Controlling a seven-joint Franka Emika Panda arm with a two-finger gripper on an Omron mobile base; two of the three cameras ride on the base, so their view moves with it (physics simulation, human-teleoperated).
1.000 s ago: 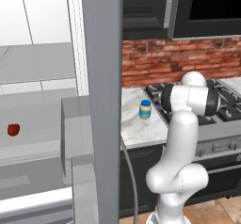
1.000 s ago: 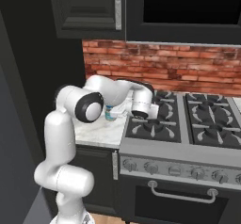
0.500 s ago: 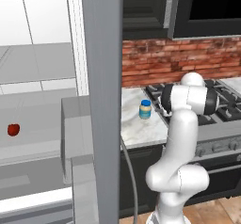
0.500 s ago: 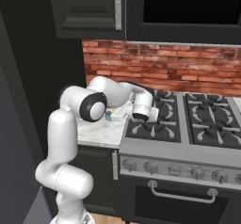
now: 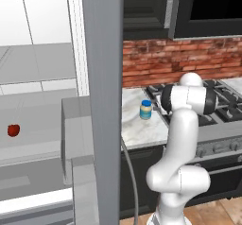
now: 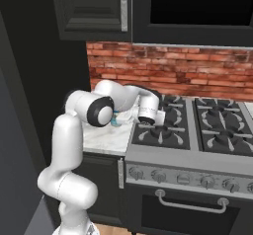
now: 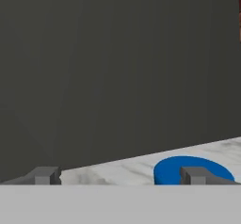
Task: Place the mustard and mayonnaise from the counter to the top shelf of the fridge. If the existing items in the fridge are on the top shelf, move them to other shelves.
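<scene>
The mayonnaise (image 5: 146, 109) stands upright on the counter (image 5: 142, 129), near its right edge beside the stove (image 6: 197, 135) and well short of the front edge. The gripper (image 7: 117, 176) is released, its jaws spread wide, with the jar's blue lid showing just behind the right fingertip (image 7: 195, 175) in the hand view, so the jar sits off-centre between the jaws. The step in hand looks like the reach for the mayonnaise. To do it well, the hand should shift sideways until the lid is centred, descend around the jar's body below the lid, then close squarely. The red fruit (image 5: 13, 130) lies on a fridge (image 5: 101, 101) shelf.
</scene>
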